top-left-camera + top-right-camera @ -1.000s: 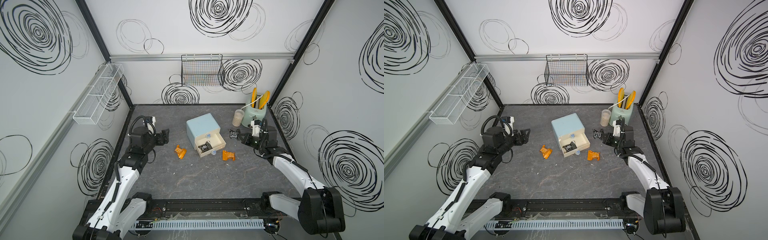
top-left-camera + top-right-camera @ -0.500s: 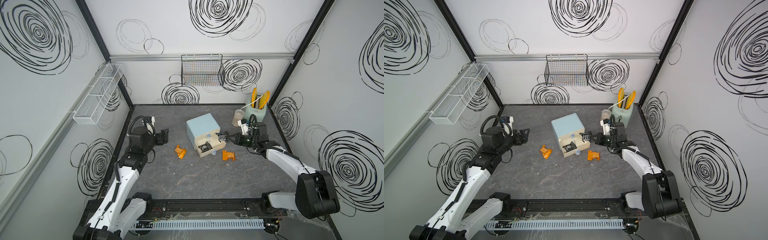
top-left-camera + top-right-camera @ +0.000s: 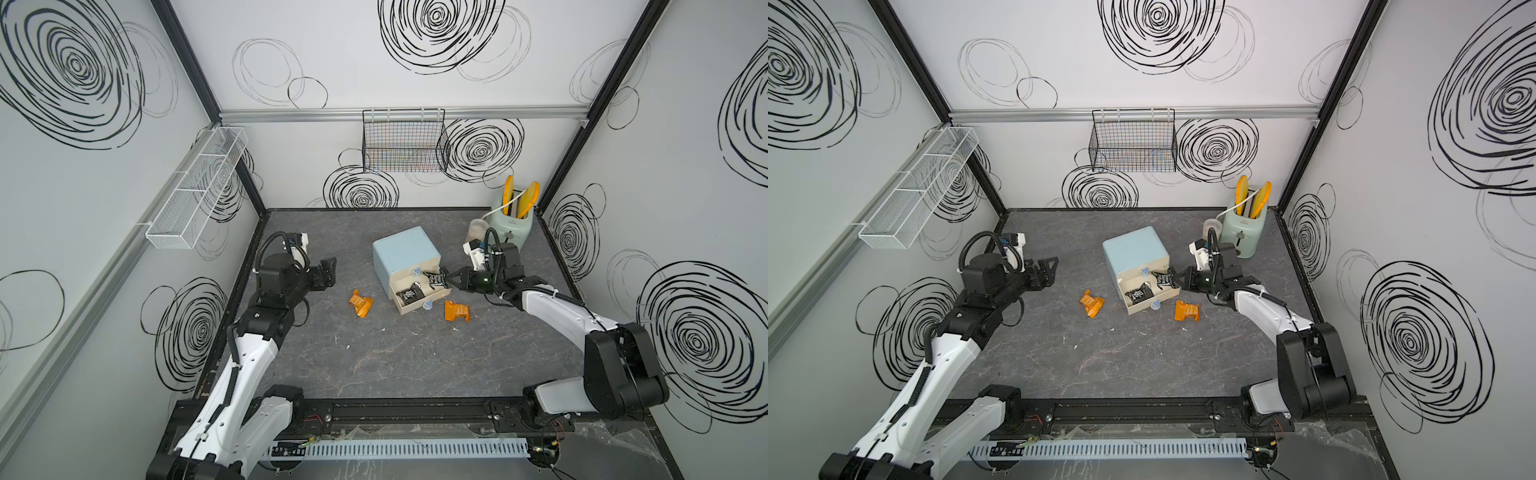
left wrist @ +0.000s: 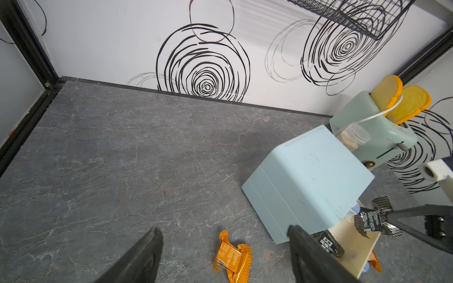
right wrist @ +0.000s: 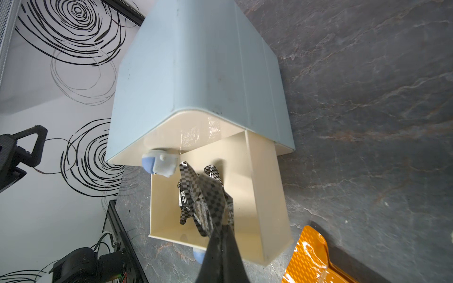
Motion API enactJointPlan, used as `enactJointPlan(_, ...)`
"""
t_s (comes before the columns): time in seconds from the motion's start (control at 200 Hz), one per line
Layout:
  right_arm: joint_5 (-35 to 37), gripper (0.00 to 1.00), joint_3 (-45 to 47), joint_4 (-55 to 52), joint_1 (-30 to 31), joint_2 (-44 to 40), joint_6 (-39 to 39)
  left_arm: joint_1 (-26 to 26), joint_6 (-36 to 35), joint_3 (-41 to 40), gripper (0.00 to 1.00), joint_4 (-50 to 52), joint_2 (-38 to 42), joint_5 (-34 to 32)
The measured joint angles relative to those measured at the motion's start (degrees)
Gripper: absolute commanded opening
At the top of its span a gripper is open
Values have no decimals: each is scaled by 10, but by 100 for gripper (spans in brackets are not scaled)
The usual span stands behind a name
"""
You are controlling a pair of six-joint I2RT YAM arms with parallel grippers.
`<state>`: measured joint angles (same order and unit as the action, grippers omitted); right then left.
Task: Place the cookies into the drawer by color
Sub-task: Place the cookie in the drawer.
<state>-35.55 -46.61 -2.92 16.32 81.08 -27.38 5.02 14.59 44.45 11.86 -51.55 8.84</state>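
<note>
Right fingers are pinched fully together on a black cookie, gripping one edge of the crinkly wrapper. The packet hangs over the pulled-out drawer of the pale-blue chest. It's toward the drawer's back end, just beside the knob of the closed drawer above. In the right wrist view the same packet sits over the cream interior. I can't tell whether it touches the drawer floor.

A second black cookie already lies inside that drawer, nearer its front.

Left fingers are spread wide with nothing between them. They're above the tabletop, well apart from the chest on the left arm's side, tips pointing toward it.

Both orange packets lie outside on the tabletop:
- An orange cookie sits between the left fingers and the chest, touching neither.
- A second orange cookie is just beside the open drawer's front corner, on the right arm's side.

The chest sits at an angle to the walls. I can't tell if the open drawer is the bottom or the middle one.

The mint toaster is in the far corner behind the right arm, with two bread slices standing up in it. A small clear jar is just beside it.
</note>
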Motion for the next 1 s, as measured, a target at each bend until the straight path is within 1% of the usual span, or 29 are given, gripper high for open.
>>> enactJointPlan(0.18,6,0,-7,-4,5,11,2,-3,0,0,84,0,0,1)
enactJointPlan(0.245,8,1,-7,-5,5,13,3,-3,0,0,84,0,0,1)
enactJointPlan(0.42,10,12,-15,-10,9,19,7,-4,0,-1,84,0,0,2)
enactJointPlan(0.525,11,22,-19,-12,11,21,9,-6,0,-1,84,0,0,2)
enactJointPlan(0.635,12,30,-25,-14,13,25,11,-6,0,-1,85,0,1,2)
enactJointPlan(0.845,14,38,-26,-15,15,25,12,-7,0,-1,84,0,2,3)
enactJointPlan(1.0,17,40,-27,-15,15,20,14,-7,3,-1,84,-1,1,10)
